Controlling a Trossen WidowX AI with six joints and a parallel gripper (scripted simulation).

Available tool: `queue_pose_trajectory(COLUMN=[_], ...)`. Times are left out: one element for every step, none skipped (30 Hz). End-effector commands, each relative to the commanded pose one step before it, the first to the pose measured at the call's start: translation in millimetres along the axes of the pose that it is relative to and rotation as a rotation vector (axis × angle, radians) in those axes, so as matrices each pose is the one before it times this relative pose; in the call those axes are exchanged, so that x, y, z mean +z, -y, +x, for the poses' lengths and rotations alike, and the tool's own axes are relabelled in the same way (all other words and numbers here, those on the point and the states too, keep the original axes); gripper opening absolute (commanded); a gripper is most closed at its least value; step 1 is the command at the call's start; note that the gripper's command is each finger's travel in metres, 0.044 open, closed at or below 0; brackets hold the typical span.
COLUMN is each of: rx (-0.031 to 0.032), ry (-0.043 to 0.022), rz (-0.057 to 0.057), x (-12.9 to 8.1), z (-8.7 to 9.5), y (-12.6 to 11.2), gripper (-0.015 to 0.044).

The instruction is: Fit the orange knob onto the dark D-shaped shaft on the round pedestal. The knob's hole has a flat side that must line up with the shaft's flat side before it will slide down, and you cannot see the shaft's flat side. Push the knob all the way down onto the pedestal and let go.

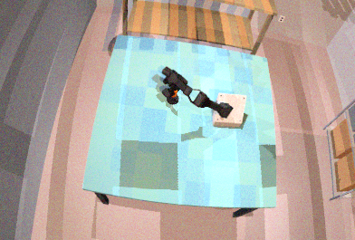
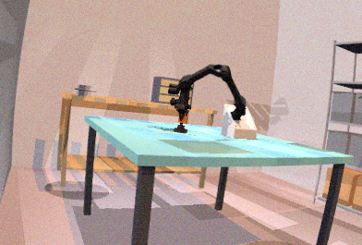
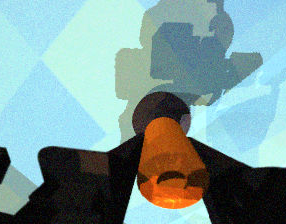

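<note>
A: Where is the orange knob (image 3: 169, 162)?

B: Clenched in the end effector (image 3: 166, 172). In the wrist view the two dark fingers press against its sides, and the knob points down toward the round pedestal (image 3: 155, 106).

A: Is it on the shaft?

B: Hard to say. From the wrist the knob's far end overlaps the pedestal's dark disc and hides the shaft. In the exterior view the knob (image 2: 182, 118) sits just above the pedestal (image 2: 180, 129), roughly upright, but the picture is too coarse to tell whether they touch.

A: And the arm?

B: It reaches from its pale base block (image 1: 236, 118) on the turquoise worktop (image 1: 149, 173), arching over and coming down at the pedestal. From above, a sliver of orange (image 1: 173, 93) shows under the end effector (image 1: 174, 92).

A: Anything else around?

B: A wooden bench (image 2: 115, 105) stands behind the worktop, and a metal shelf rack (image 2: 333, 84) stands at the right.
</note>
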State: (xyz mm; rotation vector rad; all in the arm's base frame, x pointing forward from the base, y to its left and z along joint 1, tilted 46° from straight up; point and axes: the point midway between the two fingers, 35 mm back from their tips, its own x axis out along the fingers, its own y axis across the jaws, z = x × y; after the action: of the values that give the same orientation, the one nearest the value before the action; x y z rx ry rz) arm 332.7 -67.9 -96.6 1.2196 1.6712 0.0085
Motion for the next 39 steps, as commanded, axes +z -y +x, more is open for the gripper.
queue_pose_trajectory(rx=[0.00209,-0.00002,-0.00002,-0.00001,-0.00001,0.0,0.0,0.0,0.0,0.0,0.00001,0.00001,0.00001,0.0,0.0,0.0,0.0,0.0,0.0,0.0,0.00001,0.00001,0.00002,0.00002,0.00002,0.00002,-0.00002,0.0,0.0,0.0,0.00002,0.0,0.0,0.0,0.0,-0.00004,-0.00006,-0.00002,-0.00001], ry=[0.00164,0.00002,0.00001,0.00001,0.00002,0.0,0.0,0.0,0.0,0.0,-0.00001,-0.00002,-0.00003,-0.00002,-0.00002,-0.00002,-0.00002,-0.00001,-0.00001,-0.00001,-0.00001,-0.00001,-0.00001,-0.00001,-0.00001,-0.00001,0.00004,0.0,0.0,0.0,-0.00002,0.0,0.0,0.0,0.0,0.00005,0.00008,0.00002,0.00001], rz=[0.0045,0.0,0.0,0.0,0.0,0.0087,0.0167,0.0282,0.0323,0.0387,0.0436,0.0308,0.0105,0.0,0.0,0.0,0.0,0.0,0.0,0.0,0.0,0.0,0.0,0.0,0.0,0.0,0.0,0.0,0.0,0.0,0.0,0.0,0.0,0.0,0.0,0.0,0.0,0.0,0.0], x=[0.77,0.07,-0.01,0.04,0.16,0.03,0.04,0.05,0.06,0.06,0.02,-0.07,-0.15,-0.13,-0.12,-0.15,-0.16,-0.15,-0.12,-0.09,-0.06,-0.02,0.02,0.06,0.1,0.12,0.12,0.1,0.09,0.1,0.12,0.0,0.0,0.0,0.0,0.0,0.04,-0.02,-0.11], z=[-2.66,-0.53,-0.55,-0.53,-0.41,-0.03,-0.03,-0.01,0.05,0.17,0.41,0.61,0.64,0.43,0.42,0.41,0.38,0.25,0.12,0.01,0.19,0.27,0.29,0.3,0.28,0.25,-0.79,0.0,0.0,0.0,0.52,0.0,0.0,0.0,0.0,-1.27,-1.79,-0.53,-0.57], y=[-0.89,-0.12,-0.15,-0.2,-0.2,-0.01,-0.02,-0.01,0.01,0.07,0.17,0.27,0.31,0.22,0.22,0.27,0.31,0.25,0.14,0.05,-0.03,-0.09,-0.13,-0.16,-0.19,-0.21,-0.12,-0.08,-0.07,-0.08,-0.11,0.0,0.0,0.0,0.0,0.05,-0.01,-0.06,-0.11], gripper=[0.0,0.0,0.0,0.0,0.0,0.0,0.0,0.0,0.0,0.0,0.0,0.0,0.0,0.0,0.0,0.0,0.0,0.0,0.0,0.0,0.0,0.0,0.0,0.0,0.0,0.0,0.0,0.0,0.0,0.0,0.0,0.0,0.0,0.0,0.0,0.0,0.0,0.0,0.0])
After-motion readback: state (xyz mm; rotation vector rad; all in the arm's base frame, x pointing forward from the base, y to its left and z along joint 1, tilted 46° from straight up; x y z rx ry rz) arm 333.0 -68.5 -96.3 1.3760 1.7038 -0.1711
